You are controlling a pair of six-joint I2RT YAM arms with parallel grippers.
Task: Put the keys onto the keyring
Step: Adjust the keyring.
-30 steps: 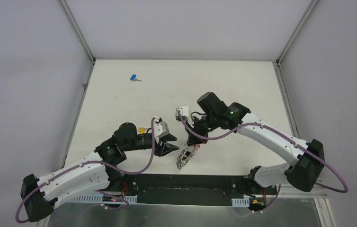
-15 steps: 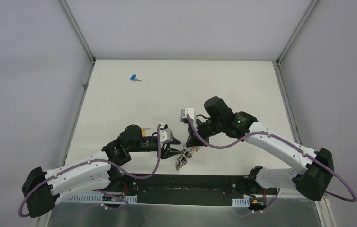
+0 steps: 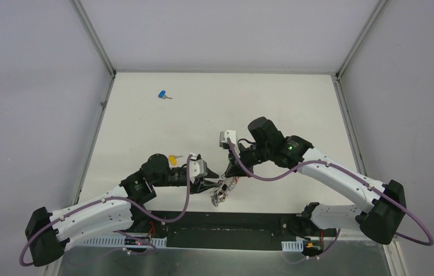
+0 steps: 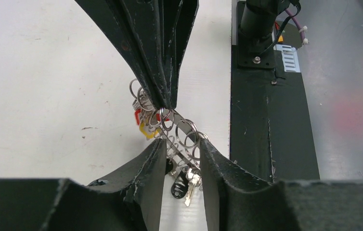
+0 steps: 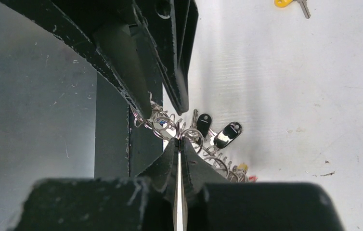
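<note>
The keyring [image 3: 221,192], a grey metal band fringed with small rings and keys, hangs near the table's front edge. My right gripper [image 3: 229,173] is shut on its upper part; in the right wrist view its tips [image 5: 179,140] pinch the keyring [image 5: 162,126]. My left gripper [image 4: 183,147] stands open astride the keyring [image 4: 185,138], whose rings brush the inner faces of its fingers. The yellow key [image 3: 172,159] lies beside the left arm, and shows again as the yellow key [image 5: 285,2]. The blue key [image 3: 162,94] lies far back left.
The black base plate [image 3: 226,221] runs along the near table edge just below the keyring. Grey metal posts [image 3: 95,40] frame the back corners. A purple cable [image 3: 189,190] loops around the left arm.
The left gripper has stayed at the keyring and its jaws have narrowed around it. The right arm shifted slightly right and down, then held still.
</note>
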